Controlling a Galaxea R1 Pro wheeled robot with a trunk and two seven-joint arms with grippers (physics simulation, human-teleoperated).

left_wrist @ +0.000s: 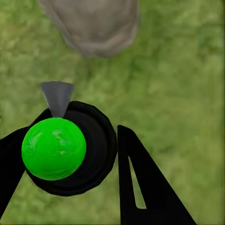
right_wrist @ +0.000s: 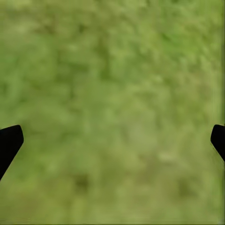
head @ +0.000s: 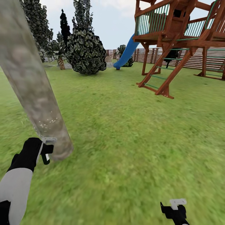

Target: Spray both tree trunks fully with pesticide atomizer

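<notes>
Ground surface is green grass lawn [head: 125,131], bounded at the far side by a brown horizontal-slat wooden fence [head: 200,59]. At left, a thick mottled beige-grey tree trunk [head: 31,81] leans across the head view, its lower bark dotted with pale whitish pesticide specks [head: 47,123]. The left gripper [head: 47,150] sits just beside the trunk base; the left wrist view alone shows it clenched around a black round atomizer with a bright green ball top and grey nozzle [left_wrist: 61,150], the nozzle pointing toward the trunk. Centre: a dark leafy bush [head: 86,51] and blue slide [head: 126,53]. Right: a brown wooden playhouse [head: 181,34]. The right gripper [head: 175,207] hangs released over grass.
</notes>
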